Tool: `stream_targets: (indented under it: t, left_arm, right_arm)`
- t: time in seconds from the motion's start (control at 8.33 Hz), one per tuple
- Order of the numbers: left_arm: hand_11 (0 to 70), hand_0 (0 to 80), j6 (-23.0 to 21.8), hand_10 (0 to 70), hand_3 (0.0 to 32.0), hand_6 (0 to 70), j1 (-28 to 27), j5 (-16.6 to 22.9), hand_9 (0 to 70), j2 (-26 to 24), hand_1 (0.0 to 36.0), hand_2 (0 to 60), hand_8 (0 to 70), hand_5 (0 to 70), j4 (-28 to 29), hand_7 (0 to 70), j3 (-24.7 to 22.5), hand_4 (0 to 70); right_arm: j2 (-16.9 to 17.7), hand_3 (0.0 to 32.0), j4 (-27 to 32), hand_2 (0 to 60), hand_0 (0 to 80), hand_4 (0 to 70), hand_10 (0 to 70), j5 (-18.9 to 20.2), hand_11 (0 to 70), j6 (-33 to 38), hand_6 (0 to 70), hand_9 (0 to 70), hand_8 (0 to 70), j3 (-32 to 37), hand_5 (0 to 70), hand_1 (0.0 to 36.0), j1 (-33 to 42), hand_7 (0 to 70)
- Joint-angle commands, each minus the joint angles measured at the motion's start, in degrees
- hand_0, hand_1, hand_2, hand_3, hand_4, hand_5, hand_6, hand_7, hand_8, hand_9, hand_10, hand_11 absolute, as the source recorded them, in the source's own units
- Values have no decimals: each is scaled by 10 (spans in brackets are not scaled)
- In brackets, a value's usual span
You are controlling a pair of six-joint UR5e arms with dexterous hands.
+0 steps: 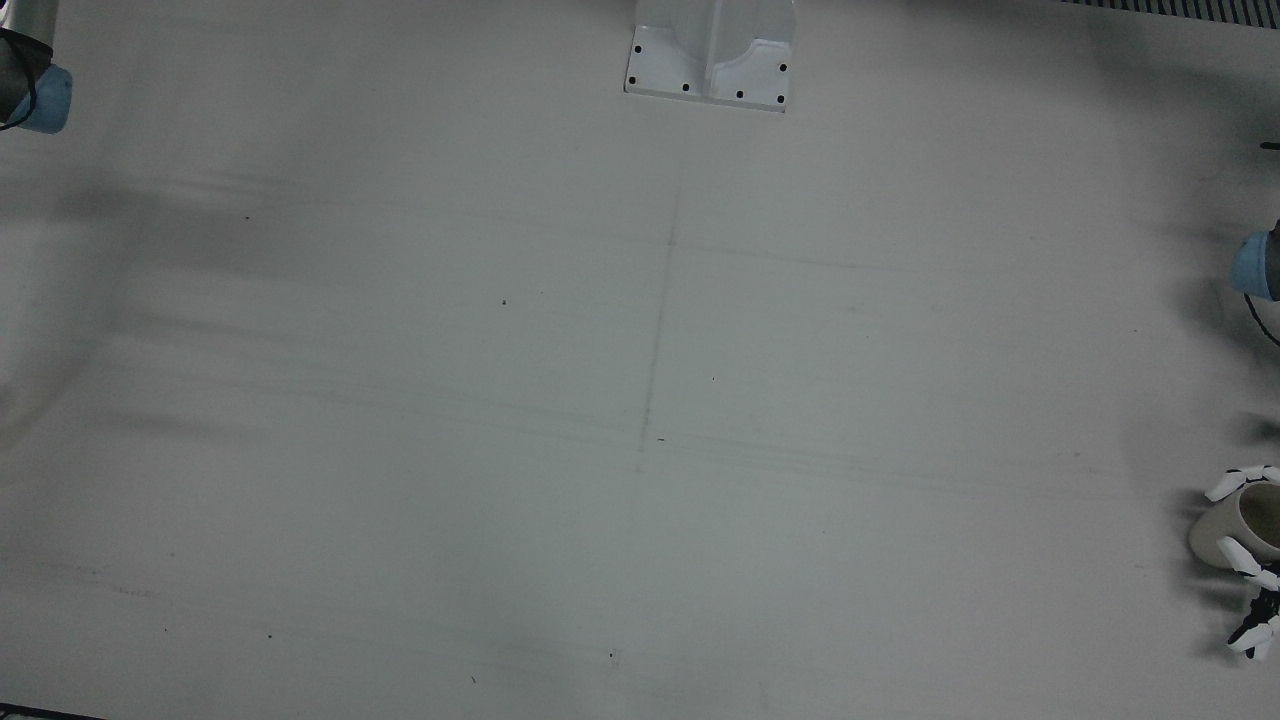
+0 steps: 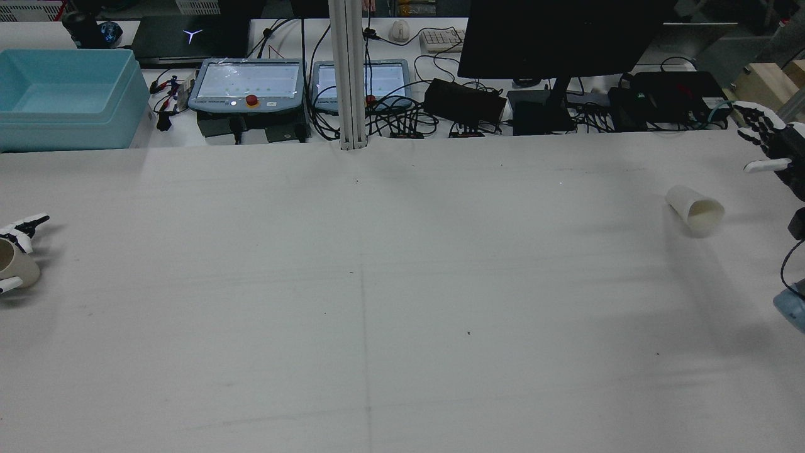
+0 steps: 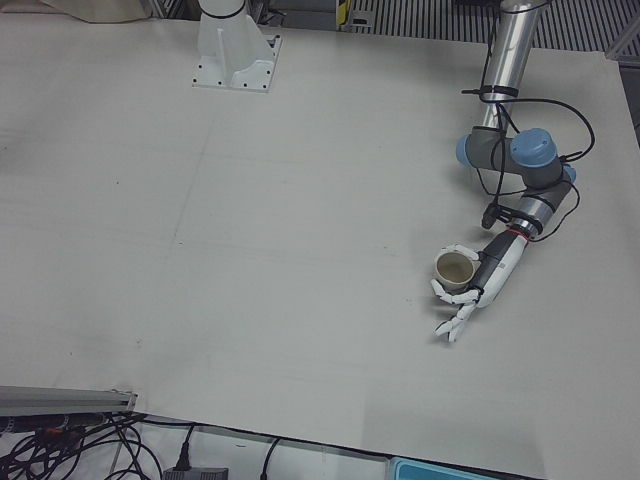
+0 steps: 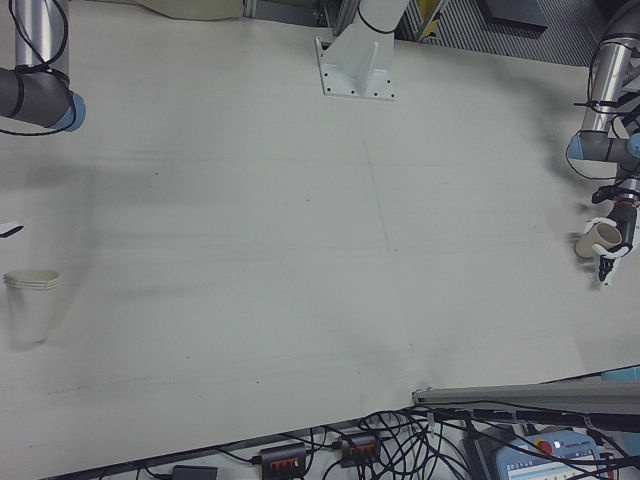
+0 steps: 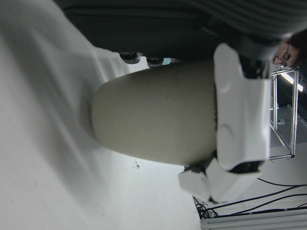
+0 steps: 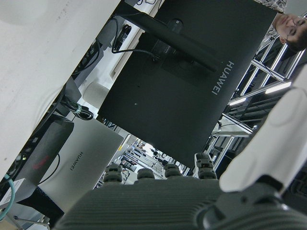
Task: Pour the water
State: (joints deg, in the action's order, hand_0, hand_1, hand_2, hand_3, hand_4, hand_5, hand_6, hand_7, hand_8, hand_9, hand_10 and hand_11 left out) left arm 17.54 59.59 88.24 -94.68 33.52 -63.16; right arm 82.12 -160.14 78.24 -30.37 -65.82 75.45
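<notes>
A beige cup [image 3: 455,270] is well in from the table's edge on my left arm's side, mouth up. My left hand [image 3: 490,275] is wrapped around it, with some fingers sticking out past it. The cup also shows in the front view [image 1: 1235,520], the rear view [image 2: 12,264] and close up in the left hand view [image 5: 153,122], with a finger [image 5: 240,120] across it. A white paper cup [image 4: 30,300] lies on its side on the other side of the table, seen too in the rear view [image 2: 695,211]. My right hand [image 2: 770,141] hangs open above and beyond it, apart from it.
A pedestal base [image 1: 712,50] is bolted at the table's robot side. Beyond the table's far edge are a blue bin [image 2: 63,94], teach pendants [image 2: 248,85], a black monitor [image 2: 560,38] and cables. A metal post [image 2: 349,75] rises at the far edge's middle.
</notes>
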Motion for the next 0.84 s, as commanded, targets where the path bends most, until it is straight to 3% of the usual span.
stream_targets:
  t: [0.0, 0.12, 0.24, 0.72]
  left_arm:
    - [0, 482, -1, 0, 0, 9, -1, -1, 0, -2, 171, 161, 0, 0, 1, 31, 1, 170]
    - [0, 474, -2, 0, 0, 0, 0, -2, 0, -1, 161, 121, 0, 0, 1, 8, 1, 65]
    - [0, 470, -5, 0, 0, 0, 0, -3, 0, -1, 155, 104, 0, 0, 2, 4, 0, 15]
    - [0, 463, -25, 0, 0, 0, 7, -6, 0, 1, 140, 76, 0, 0, 0, 0, -2, 0]
  right_arm:
    - [1, 320, 0, 0, 442, 0, 0, 11, 0, 1, 0, 0, 10, -5, 0, 3, 12, 0]
    - [1, 320, 0, 0, 439, 0, 0, 12, 0, 1, 0, 0, 16, -11, 0, 4, 13, 0]
    - [1, 320, 0, 0, 439, 0, 0, 12, 0, 1, 0, 0, 19, -13, 0, 4, 14, 0]
    - [1, 320, 0, 0, 438, 0, 0, 14, 0, 1, 0, 0, 33, -28, 0, 5, 26, 0]
